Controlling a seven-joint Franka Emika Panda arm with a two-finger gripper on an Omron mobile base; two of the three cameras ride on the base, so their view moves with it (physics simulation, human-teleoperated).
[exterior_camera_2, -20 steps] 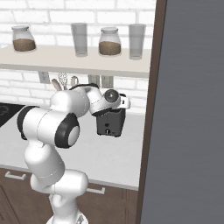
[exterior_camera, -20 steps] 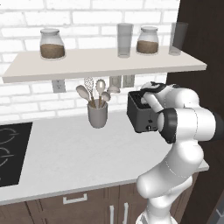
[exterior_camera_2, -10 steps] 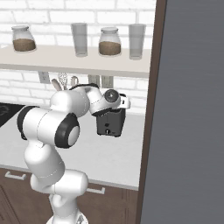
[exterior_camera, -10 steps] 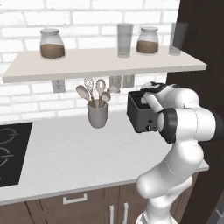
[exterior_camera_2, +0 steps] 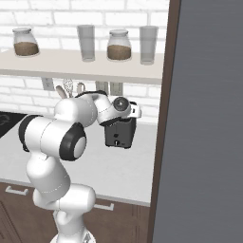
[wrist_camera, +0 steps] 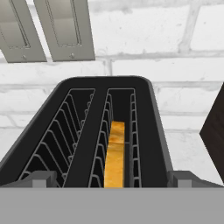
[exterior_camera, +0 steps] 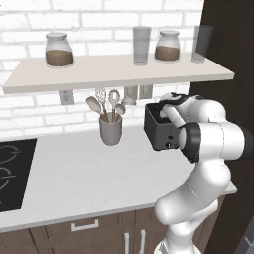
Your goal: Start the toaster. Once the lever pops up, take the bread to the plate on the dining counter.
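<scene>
The toaster [exterior_camera: 159, 128] stands at the back of the pale tabletop [exterior_camera: 74, 173], against the white brick wall and just under the shelf [exterior_camera: 114, 69], with a grey utensil cup [exterior_camera: 110, 130] a little way to its left. The tool [wrist_camera: 111, 178] hangs right over the toaster's top, its two dark fingertips [wrist_camera: 41, 178] spread as wide as they go and holding nothing. Looking down along it, I can see the bread [wrist_camera: 114, 157] standing on edge deep in the right-hand slot, its yellow-brown crust uppermost; the left slot has nothing in it. By my reckoning the job is barely started: the slice sits in the toaster, I cannot tell from here whether the lever is down, and the lift out and the carry to the plate are all yet to do.
</scene>
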